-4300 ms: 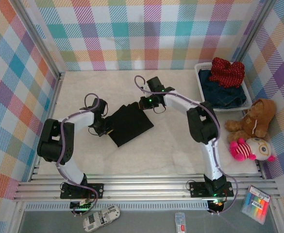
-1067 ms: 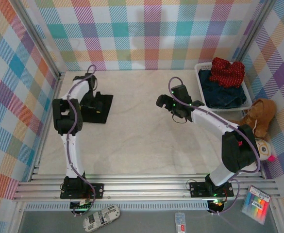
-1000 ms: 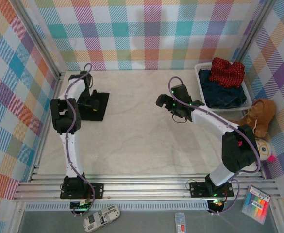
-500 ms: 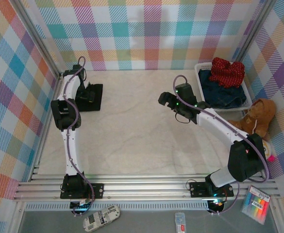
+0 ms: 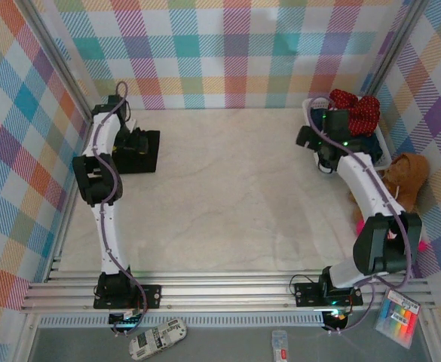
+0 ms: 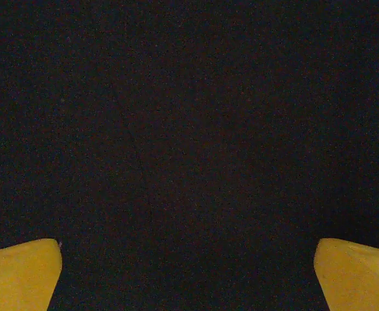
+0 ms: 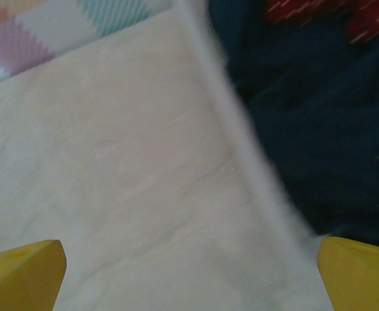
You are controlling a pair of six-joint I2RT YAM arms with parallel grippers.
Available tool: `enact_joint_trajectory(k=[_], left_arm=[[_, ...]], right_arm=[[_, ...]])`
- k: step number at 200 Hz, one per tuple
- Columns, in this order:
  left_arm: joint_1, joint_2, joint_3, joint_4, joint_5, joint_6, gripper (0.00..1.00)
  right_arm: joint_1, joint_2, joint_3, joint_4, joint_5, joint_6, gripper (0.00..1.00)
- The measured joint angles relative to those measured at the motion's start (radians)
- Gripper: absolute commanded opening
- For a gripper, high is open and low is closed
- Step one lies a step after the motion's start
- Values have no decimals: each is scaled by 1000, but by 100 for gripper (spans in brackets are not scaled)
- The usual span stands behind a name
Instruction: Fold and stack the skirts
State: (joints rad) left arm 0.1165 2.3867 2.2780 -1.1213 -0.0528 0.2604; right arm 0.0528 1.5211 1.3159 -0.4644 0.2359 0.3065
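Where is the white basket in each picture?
Top external: white basket in the upper right of the picture.
Right wrist: its blurry rim slants down the right half.
Shared landmark: the red skirt lying on blue denim inside it.

Folded skirt (image 5: pixel 143 151) far left on table (image 5: pixel 228 196), basket (image 7: pixel 247 162) far right holding heaped skirts (image 5: pixel 356 111), teddy bear (image 5: pixel 402 177) before it

You had the arms at opposite far corners.
Your left gripper (image 5: pixel 127 145) sat over the folded black skirt (image 5: pixel 146 151); your right gripper (image 5: pixel 316 142) hung beside the basket (image 5: pixel 384 143) holding the red skirt (image 5: pixel 353 110) and denim skirts (image 5: pixel 363 143).
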Motion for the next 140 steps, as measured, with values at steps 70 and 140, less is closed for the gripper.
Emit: enact_joint_trajectory(k=[70, 140], left_arm=[[0, -608, -558, 389, 262, -391, 100], [0, -901, -975, 627, 375, -661, 100]], right_arm=[[-218, 409, 406, -60, 72, -132, 99], [-287, 866, 978, -216, 109, -163, 98]])
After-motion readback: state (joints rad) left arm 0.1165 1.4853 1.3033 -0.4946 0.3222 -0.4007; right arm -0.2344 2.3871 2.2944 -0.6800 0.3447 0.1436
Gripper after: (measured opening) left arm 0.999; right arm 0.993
